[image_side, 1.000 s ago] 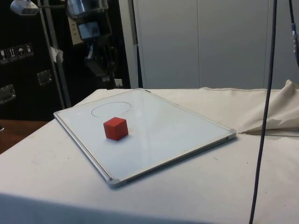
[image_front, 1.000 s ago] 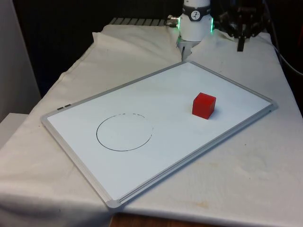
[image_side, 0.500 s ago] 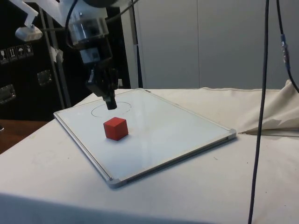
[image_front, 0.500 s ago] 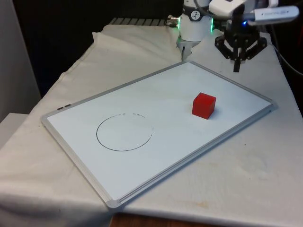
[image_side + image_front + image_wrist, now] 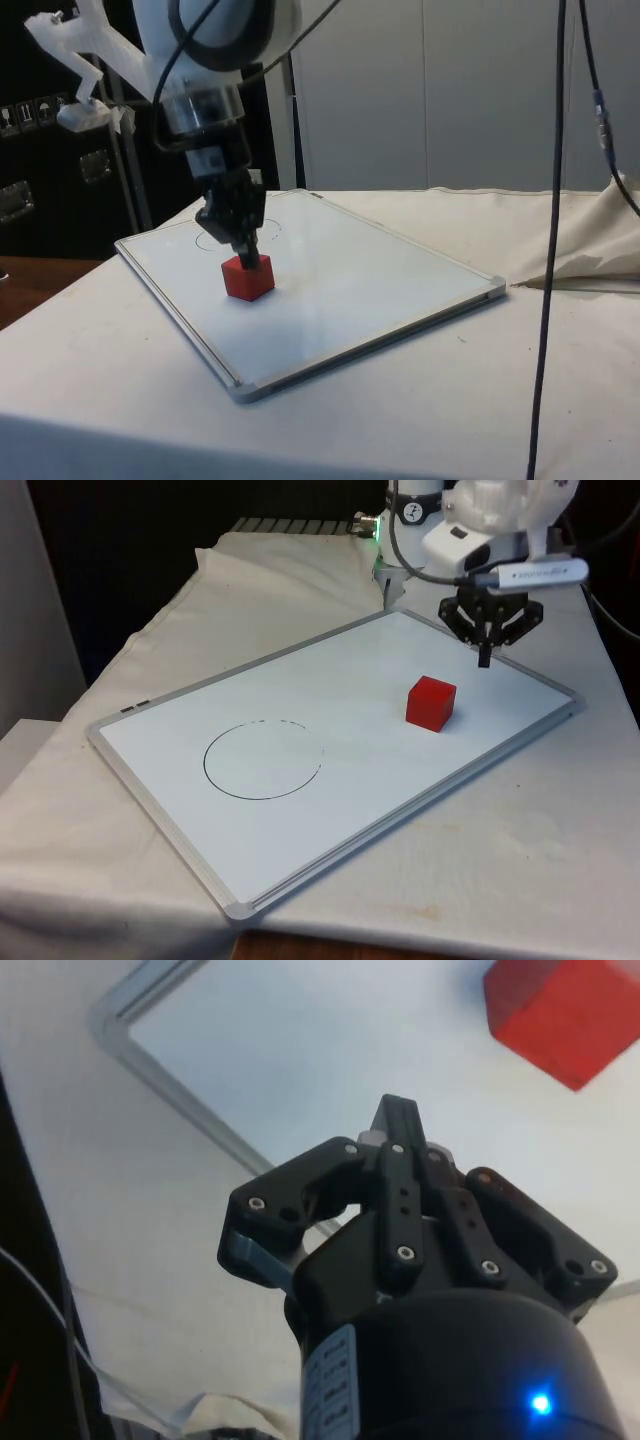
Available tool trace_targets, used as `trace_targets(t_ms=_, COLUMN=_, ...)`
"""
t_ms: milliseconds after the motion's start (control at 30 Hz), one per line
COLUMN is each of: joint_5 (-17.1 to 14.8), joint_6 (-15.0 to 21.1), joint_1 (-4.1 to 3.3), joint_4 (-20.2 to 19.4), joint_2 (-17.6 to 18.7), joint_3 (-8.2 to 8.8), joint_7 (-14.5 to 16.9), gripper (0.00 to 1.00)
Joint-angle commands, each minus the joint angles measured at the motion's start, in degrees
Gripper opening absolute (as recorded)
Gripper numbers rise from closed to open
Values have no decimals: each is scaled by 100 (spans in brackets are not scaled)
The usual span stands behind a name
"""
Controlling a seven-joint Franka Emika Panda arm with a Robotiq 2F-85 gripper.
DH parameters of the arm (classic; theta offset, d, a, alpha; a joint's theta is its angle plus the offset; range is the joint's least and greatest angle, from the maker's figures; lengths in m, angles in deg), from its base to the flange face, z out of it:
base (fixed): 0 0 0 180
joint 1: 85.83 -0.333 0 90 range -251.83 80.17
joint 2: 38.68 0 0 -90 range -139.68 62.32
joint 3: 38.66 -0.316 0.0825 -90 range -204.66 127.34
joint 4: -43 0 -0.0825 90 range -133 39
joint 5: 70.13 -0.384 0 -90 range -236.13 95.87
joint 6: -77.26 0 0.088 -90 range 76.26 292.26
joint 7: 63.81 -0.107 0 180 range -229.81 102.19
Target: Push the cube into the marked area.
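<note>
A red cube (image 5: 431,702) rests on the whiteboard (image 5: 300,690), towards the front view's right. A thin black circle (image 5: 263,760) is drawn on the board towards the front view's left, well apart from the cube. My black gripper (image 5: 485,661) hangs shut just above the board, a short way behind the cube on the side away from the circle, with nothing in it. In the side view the gripper (image 5: 248,260) stands right over the cube (image 5: 248,277). The wrist view has the cube (image 5: 565,1015) beyond the shut fingertips (image 5: 396,1120), not touching them.
The whiteboard's grey frame (image 5: 240,908) lies diagonally on the white cloth. The cloth (image 5: 300,555) is bunched into folds near the robot's base. A black cable (image 5: 550,260) hangs down at the side view's right.
The gripper has come down from high at the back to just above the board behind the cube. The cube has not moved.
</note>
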Motion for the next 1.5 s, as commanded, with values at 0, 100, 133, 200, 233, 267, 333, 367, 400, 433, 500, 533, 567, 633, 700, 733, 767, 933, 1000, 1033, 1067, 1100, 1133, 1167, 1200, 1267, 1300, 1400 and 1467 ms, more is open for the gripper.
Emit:
trace_targets(t_ms=0, joint_5=-63, joint_6=103, joint_1=11, joint_4=0, joint_2=69, joint_3=-11, joint_7=-11, gripper=0)
trace_targets(t_ms=100, joint_5=-80, joint_6=189, joint_1=11, joint_4=17, joint_2=183, joint_3=-11, joint_7=-46, gripper=0)
trace_targets(t_ms=133, joint_5=-80, joint_6=218, joint_1=11, joint_4=23, joint_2=218, joint_3=-11, joint_7=-57, gripper=0)
trace_targets(t_ms=200, joint_5=-34, joint_6=212, joint_1=0, joint_4=17, joint_2=229, joint_3=0, joint_7=-69, gripper=0)
trace_targets(t_ms=233, joint_5=-86, joint_6=275, joint_1=17, joint_4=29, joint_2=286, joint_3=-11, joint_7=-80, gripper=0)
trace_targets(t_ms=267, joint_5=-80, joint_6=286, joint_1=17, joint_4=40, joint_2=315, joint_3=-6, joint_7=-92, gripper=0)
trace_targets(t_ms=333, joint_5=-63, joint_6=332, joint_1=23, joint_4=69, joint_2=378, joint_3=6, joint_7=-115, gripper=0)
trace_targets(t_ms=367, joint_5=-57, joint_6=338, joint_1=29, joint_4=92, joint_2=395, joint_3=11, joint_7=-115, gripper=0)
trace_targets(t_ms=400, joint_5=-52, joint_6=332, joint_1=29, joint_4=115, joint_2=407, joint_3=23, joint_7=-109, gripper=0)
trace_targets(t_ms=433, joint_5=-52, joint_6=332, joint_1=34, joint_4=132, joint_2=418, joint_3=40, joint_7=-103, gripper=0)
trace_targets(t_ms=500, joint_5=-40, joint_6=332, joint_1=17, joint_4=109, joint_2=407, joint_3=46, joint_7=-109, gripper=0)
trace_targets(t_ms=533, joint_5=-17, joint_6=315, joint_1=23, joint_4=206, joint_2=453, joint_3=86, joint_7=-120, gripper=0)
trace_targets(t_ms=567, joint_5=0, joint_6=309, joint_1=17, joint_4=229, joint_2=458, joint_3=97, joint_7=-132, gripper=0)
trace_targets(t_ms=633, joint_5=34, joint_6=298, joint_1=11, joint_4=275, joint_2=481, joint_3=132, joint_7=-149, gripper=0)
trace_targets(t_ms=700, joint_5=74, joint_6=286, joint_1=6, joint_4=315, joint_2=510, joint_3=155, joint_7=-166, gripper=0)
trace_targets(t_ms=733, joint_5=92, joint_6=281, joint_1=0, joint_4=338, joint_2=521, joint_3=166, joint_7=-178, gripper=0)
trace_targets(t_ms=767, joint_5=103, joint_6=286, joint_1=6, joint_4=338, joint_2=521, joint_3=172, joint_7=-183, gripper=0)
trace_targets(t_ms=933, joint_5=126, joint_6=315, joint_1=6, joint_4=315, joint_2=533, joint_3=189, joint_7=-178, gripper=0)
trace_targets(t_ms=1000, joint_5=126, joint_6=338, joint_1=11, joint_4=298, joint_2=544, joint_3=189, joint_7=-166, gripper=0)
trace_targets(t_ms=1033, joint_5=115, joint_6=361, joint_1=17, joint_4=281, joint_2=561, joint_3=183, joint_7=-149, gripper=0)
trace_targets(t_ms=1067, joint_5=115, joint_6=372, joint_1=23, joint_4=275, joint_2=573, joint_3=183, joint_7=-143, gripper=0)
trace_targets(t_ms=1100, joint_5=109, joint_6=321, joint_1=23, joint_4=286, joint_2=550, joint_3=178, joint_7=-138, gripper=0)
trace_targets(t_ms=1133, joint_5=115, joint_6=378, joint_1=23, joint_4=269, joint_2=584, joint_3=183, joint_7=-143, gripper=0)
trace_targets(t_ms=1167, joint_5=115, joint_6=390, joint_1=17, joint_4=269, joint_2=596, joint_3=189, joint_7=-143, gripper=0)
trace_targets(t_ms=1200, joint_5=120, joint_6=390, joint_1=17, joint_4=264, joint_2=607, joint_3=189, joint_7=-143, gripper=0)
trace_targets(t_ms=1267, joint_5=132, joint_6=395, joint_1=17, joint_4=269, joint_2=630, joint_3=195, joint_7=-143, gripper=0)
trace_targets(t_ms=1300, joint_5=143, joint_6=395, joint_1=17, joint_4=269, joint_2=647, joint_3=201, joint_7=-149, gripper=0)
trace_targets(t_ms=1400, joint_5=189, joint_6=378, joint_1=11, joint_4=298, joint_2=682, joint_3=235, joint_7=-160, gripper=0)
trace_targets(t_ms=1467, joint_5=229, joint_6=367, joint_1=6, joint_4=321, joint_2=705, joint_3=258, joint_7=-178, gripper=0)
